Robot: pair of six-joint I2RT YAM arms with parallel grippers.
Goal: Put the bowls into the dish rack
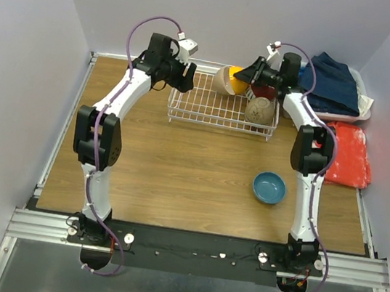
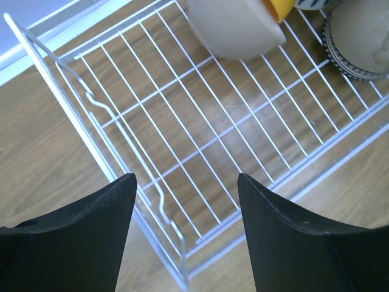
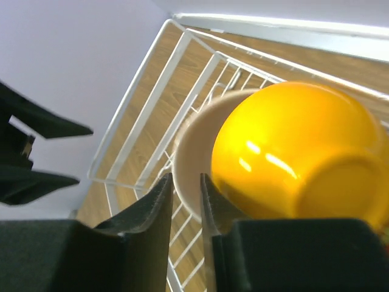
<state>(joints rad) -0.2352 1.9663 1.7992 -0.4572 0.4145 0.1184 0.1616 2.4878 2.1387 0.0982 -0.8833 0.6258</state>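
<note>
Soft, even light from above fills the overhead view, leaving only weak shadows on the table (image 1: 177,165). In the right wrist view the yellow bowl (image 3: 292,164) shows small white glare spots left of centre, and the black fingers (image 3: 140,243) at the lower edge are dark and blurred. The left wrist view is bright, with the wires of the dish rack (image 2: 200,121) sharp and a pale sheen on the table at centre.
</note>
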